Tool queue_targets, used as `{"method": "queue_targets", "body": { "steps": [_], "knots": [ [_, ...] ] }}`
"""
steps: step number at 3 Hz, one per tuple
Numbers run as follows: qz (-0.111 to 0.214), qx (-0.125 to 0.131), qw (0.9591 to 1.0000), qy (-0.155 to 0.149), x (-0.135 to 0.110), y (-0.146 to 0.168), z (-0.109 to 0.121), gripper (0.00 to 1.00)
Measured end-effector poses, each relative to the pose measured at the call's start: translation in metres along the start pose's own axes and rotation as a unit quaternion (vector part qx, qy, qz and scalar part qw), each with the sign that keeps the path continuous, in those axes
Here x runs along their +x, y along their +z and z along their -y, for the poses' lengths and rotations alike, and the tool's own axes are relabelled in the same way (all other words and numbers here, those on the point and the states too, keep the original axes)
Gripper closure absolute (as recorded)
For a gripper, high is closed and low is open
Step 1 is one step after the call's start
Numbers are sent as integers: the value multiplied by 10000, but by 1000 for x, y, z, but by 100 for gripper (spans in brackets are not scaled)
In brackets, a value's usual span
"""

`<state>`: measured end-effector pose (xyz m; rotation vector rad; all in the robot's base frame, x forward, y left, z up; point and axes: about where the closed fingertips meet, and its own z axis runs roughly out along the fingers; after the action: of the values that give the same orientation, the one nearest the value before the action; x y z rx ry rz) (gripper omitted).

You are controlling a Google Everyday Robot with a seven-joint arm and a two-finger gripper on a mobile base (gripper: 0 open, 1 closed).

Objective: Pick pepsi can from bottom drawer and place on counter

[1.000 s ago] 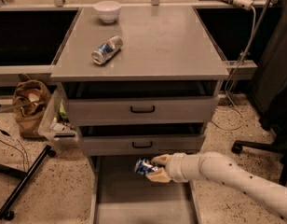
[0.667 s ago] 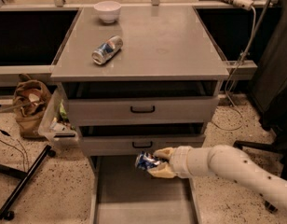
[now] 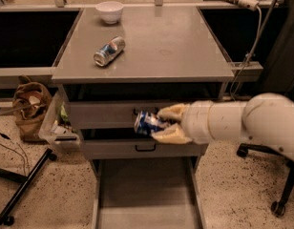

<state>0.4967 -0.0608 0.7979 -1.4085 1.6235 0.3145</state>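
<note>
The gripper (image 3: 158,125) is clamped on the pepsi can (image 3: 145,122), one tan finger over it and one under. The can lies on its side in that grip, silver end pointing left. It hangs in the air in front of the cabinet (image 3: 85,114), level with the upper drawers (image 3: 113,149) and clear of any surface. The white arm (image 3: 233,120) reaches in from the cabinet's right side.

Straight below the can, at the foot of the cabinet, the bottom drawer (image 3: 147,194) is pulled well out, showing its bare grey floor. On top of the cabinet is the counter (image 3: 171,42). A paler can (image 3: 109,51) lies tipped over on its left half, and a white bowl (image 3: 110,11) sits near its far left corner.

On the floor to the left of the cabinet slumps a brown bag (image 3: 28,106), with a plastic bin (image 3: 54,128) just beside the cabinet's left side. A black chair base (image 3: 280,199) stands on the floor to the cabinet's right, beneath the arm.
</note>
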Motion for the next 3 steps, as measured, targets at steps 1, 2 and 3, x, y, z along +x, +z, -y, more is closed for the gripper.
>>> {"method": "queue_targets", "body": {
  "steps": [1, 2, 3],
  "knots": [
    [332, 338, 9975, -530, -70, -31, 63, 100],
    [332, 338, 9975, -530, -70, -31, 63, 100],
    [236, 528, 9943, -891, -85, -45, 96, 100]
  ]
}}
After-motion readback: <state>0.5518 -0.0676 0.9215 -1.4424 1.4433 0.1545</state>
